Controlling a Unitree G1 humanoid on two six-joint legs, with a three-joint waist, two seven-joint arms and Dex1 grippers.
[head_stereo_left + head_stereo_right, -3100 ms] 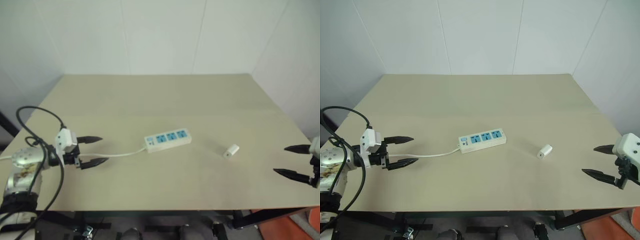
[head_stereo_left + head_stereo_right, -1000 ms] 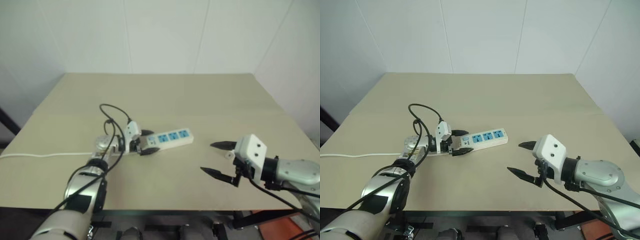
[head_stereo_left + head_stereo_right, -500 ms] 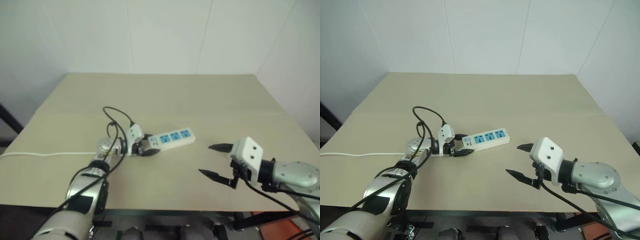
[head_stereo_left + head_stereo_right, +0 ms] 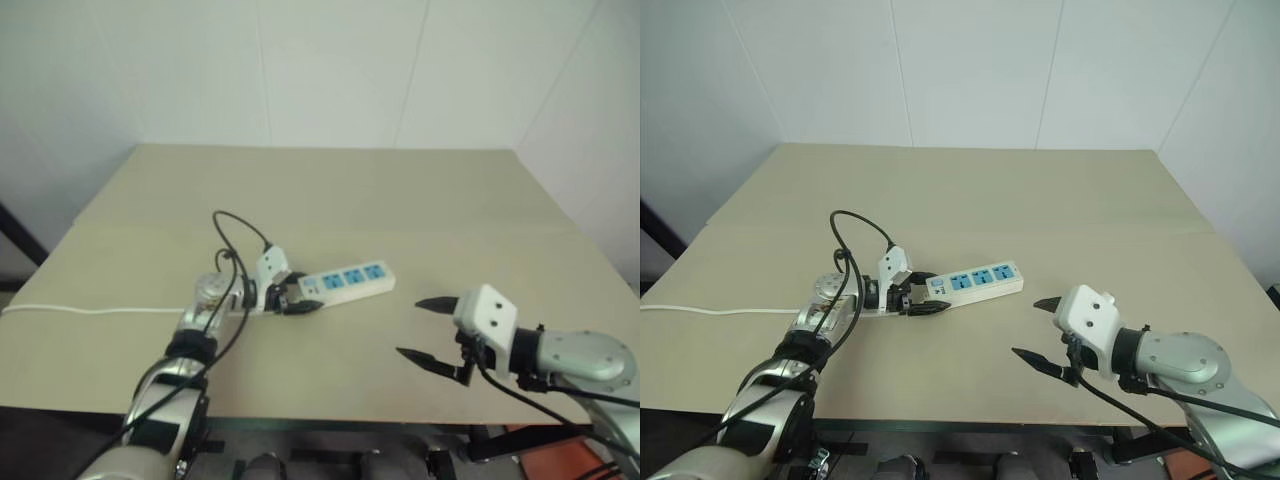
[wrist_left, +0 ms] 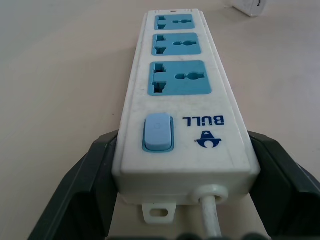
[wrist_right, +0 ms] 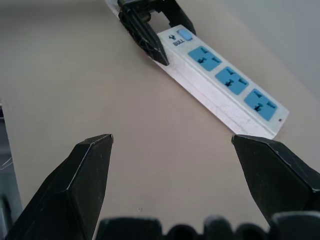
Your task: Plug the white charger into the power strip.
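The power strip [image 4: 980, 279] lies flat at the table's middle, three blue sockets up. My left gripper [image 4: 924, 295] is shut on its switch end, one black finger [image 5: 95, 165] against each long side, where the white cord [image 5: 210, 210] leaves. My right gripper [image 4: 1027, 328] hovers open and empty over bare table to the right of the strip, pointing at it [image 6: 225, 77]. The white charger [image 5: 249, 6] shows in the left wrist view, cut by the picture's edge beyond the strip's far end. In the eye views my right gripper's housing hides it.
The strip's thin white cord [image 4: 720, 310] runs left across the tan table [image 4: 970, 200] to its left edge. A black cable [image 4: 855, 235] loops above my left wrist. White walls stand behind the table and to its right.
My left gripper has closed on the strip's switch end, which it stood open around a second ago. The right gripper has sunk a little and stays open.
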